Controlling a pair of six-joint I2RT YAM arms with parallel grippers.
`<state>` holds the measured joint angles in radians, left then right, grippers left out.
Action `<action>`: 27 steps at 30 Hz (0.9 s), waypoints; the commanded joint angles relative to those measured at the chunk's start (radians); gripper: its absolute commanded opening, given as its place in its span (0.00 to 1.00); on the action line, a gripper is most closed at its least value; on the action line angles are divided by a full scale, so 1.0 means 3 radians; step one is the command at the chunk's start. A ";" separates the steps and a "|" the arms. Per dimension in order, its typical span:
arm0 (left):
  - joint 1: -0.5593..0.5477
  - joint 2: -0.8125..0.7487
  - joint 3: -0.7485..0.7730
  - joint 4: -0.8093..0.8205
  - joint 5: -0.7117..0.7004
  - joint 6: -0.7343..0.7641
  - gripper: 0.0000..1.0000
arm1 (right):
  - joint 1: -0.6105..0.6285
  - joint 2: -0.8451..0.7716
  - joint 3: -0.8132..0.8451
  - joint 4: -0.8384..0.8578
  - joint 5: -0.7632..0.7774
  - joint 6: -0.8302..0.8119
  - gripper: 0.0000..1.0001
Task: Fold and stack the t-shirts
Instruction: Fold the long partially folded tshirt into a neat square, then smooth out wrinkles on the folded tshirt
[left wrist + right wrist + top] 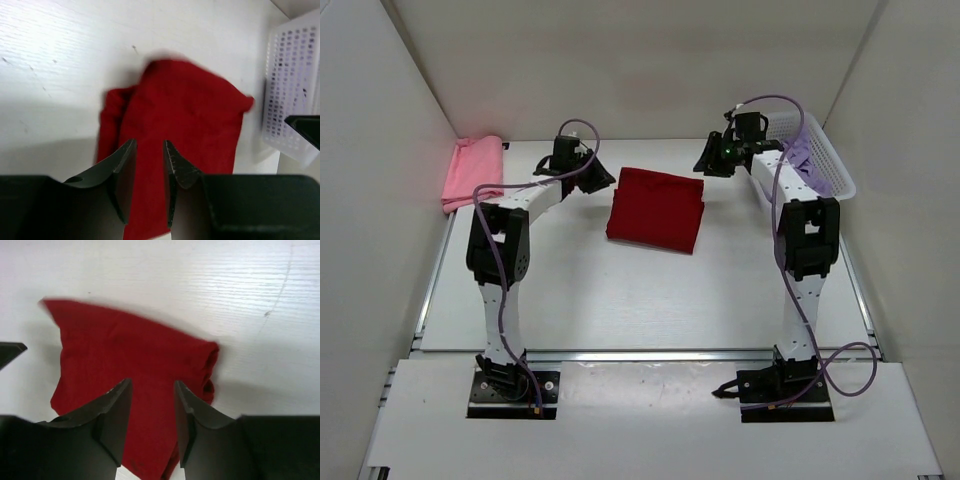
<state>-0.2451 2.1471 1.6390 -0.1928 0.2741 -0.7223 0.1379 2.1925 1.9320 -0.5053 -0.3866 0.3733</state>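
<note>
A folded dark red t-shirt (655,208) lies flat in the middle of the table, between my two grippers. My left gripper (598,180) hovers at its left edge, and in the left wrist view the jaws (150,145) stand open above the red cloth (185,120) with nothing between them. My right gripper (705,162) hangs off the shirt's far right corner, its jaws (152,385) open over the red fabric (125,350) and holding nothing. A folded pink t-shirt (472,172) rests at the far left. A lavender t-shirt (812,160) lies in the basket.
The white mesh basket (838,180) stands at the far right, behind the right arm, and shows in the left wrist view (292,90). White walls close in the table on the left, back and right.
</note>
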 commanded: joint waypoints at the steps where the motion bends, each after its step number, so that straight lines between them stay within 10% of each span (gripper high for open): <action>1: -0.0256 -0.0555 -0.0466 0.0422 -0.0055 0.0081 0.38 | 0.0159 -0.0481 -0.0449 0.0236 0.0103 -0.0022 0.36; 13: -0.0543 -0.0750 -0.1929 0.1137 -0.0049 -0.0266 0.31 | 0.0630 -0.1081 -0.2564 0.1669 -0.0209 0.0464 0.02; 21: -0.0743 -0.1337 -0.3212 0.2083 0.0266 -0.0889 0.33 | 0.0517 -0.1172 -0.3218 0.1950 -0.0312 0.0402 0.00; 27: -0.0615 -0.2053 -0.3295 0.1768 0.0089 -0.0707 0.52 | 0.0425 -0.1458 -0.3331 0.2072 -0.0694 0.0397 0.00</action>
<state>-0.4660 1.6665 0.6403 0.3355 0.3355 -0.9546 0.2790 1.8309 0.9554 0.0628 -0.5304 0.5125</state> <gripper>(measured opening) 0.500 0.003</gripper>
